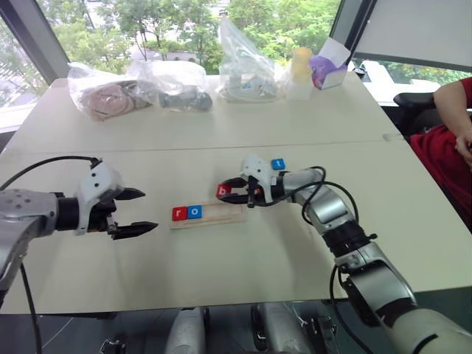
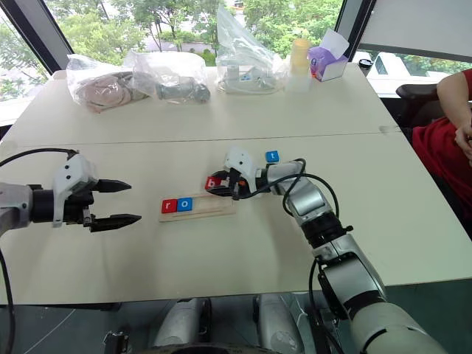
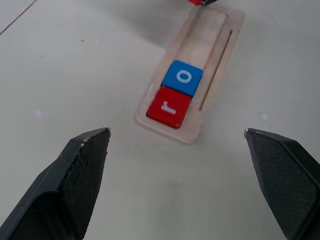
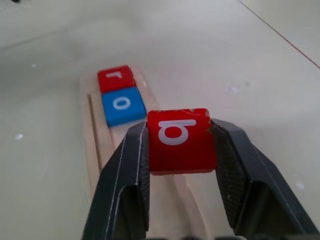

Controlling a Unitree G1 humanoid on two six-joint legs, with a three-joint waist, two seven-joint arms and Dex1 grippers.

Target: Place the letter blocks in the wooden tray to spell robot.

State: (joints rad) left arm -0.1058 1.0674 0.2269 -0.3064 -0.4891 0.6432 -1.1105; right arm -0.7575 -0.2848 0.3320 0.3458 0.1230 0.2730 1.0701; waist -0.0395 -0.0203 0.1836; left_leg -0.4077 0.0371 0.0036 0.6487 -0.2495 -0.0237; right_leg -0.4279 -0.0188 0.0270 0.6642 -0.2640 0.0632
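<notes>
Wooden tray (image 1: 214, 215) lies flat on the white table (image 1: 221, 265); using it as the reference.

Red "r" block (image 1: 179, 213) sits in the tray's end slot on the robot's left, blue "o" block (image 1: 194, 212) in the next slot, the two touching side by side. Rest of the tray's slots are bare wood.

Right gripper (image 4: 180, 150) is clamped on the red "b" block (image 4: 181, 141), one finger on each side face, letter face up. In the head view the block hangs just above the tray's right end, off the wood.

Blue "t" block (image 1: 278, 164) lies on the table beyond the tray's right end, near the right wrist, apart from the tray.

Left gripper (image 1: 136, 212) hovers off the tray's left end, fingers spread wide, nothing between them, tips pointing toward the tray.

Far side of the table from the tray: clear plastic bags (image 1: 140, 85) and a tissue box (image 1: 328, 70). A person's red sleeve (image 1: 442, 147) shows well right of the tray.
</notes>
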